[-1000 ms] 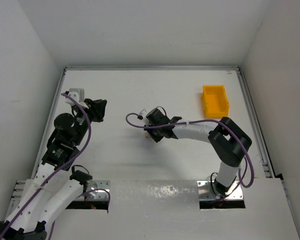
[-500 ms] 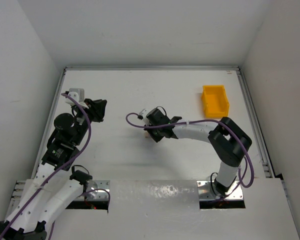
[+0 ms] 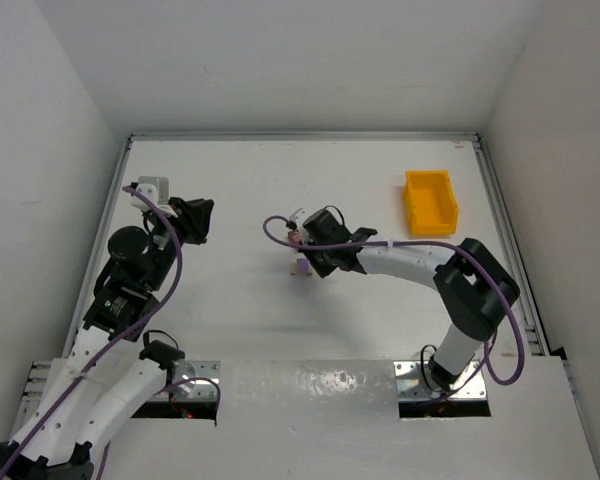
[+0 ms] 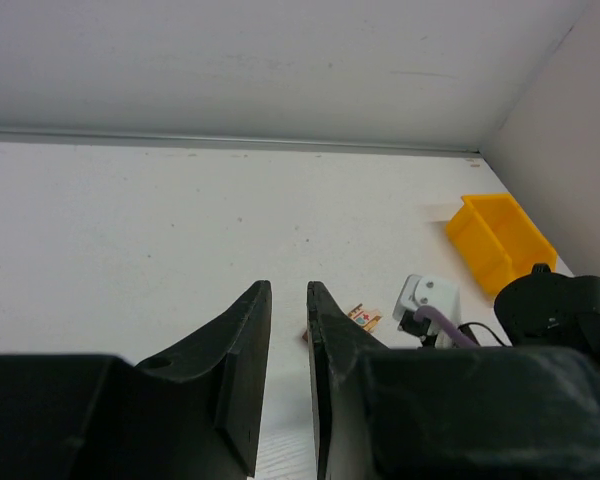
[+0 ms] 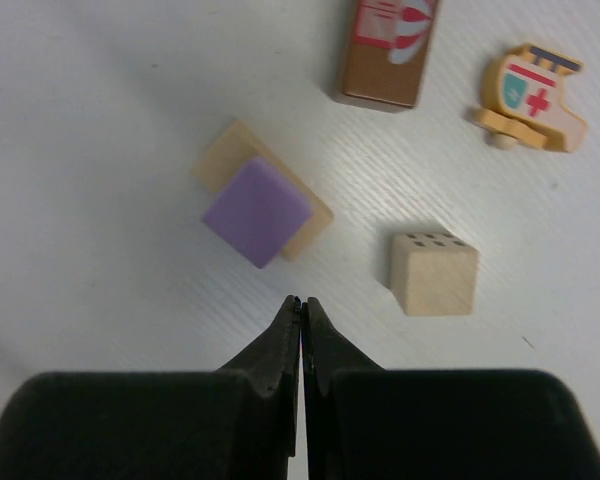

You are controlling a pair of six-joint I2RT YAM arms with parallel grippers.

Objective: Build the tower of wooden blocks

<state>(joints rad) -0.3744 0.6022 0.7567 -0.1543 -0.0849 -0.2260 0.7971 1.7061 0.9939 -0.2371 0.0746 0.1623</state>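
In the right wrist view a purple-topped block (image 5: 257,212) lies on a pale tan block (image 5: 223,158). This small stack also shows in the top view (image 3: 301,267). A brown printed block (image 5: 385,50), a helicopter-shaped piece (image 5: 532,95) and a pale tan cube with dots (image 5: 433,273) lie on the table around it. My right gripper (image 5: 302,300) is shut and empty, above the table just short of the stack; it also shows in the top view (image 3: 302,240). My left gripper (image 4: 288,290) is empty with its jaws a narrow gap apart, far left in the top view (image 3: 202,215).
A yellow plastic bin (image 3: 430,203) stands at the back right, also in the left wrist view (image 4: 498,240). White walls enclose the table (image 3: 230,190) on the far, left and right sides. The right arm stretches across the middle of the table.
My right gripper has pulled back from over the blocks, toward the far right. The purple-topped stack now stands uncovered. The left arm has not moved.
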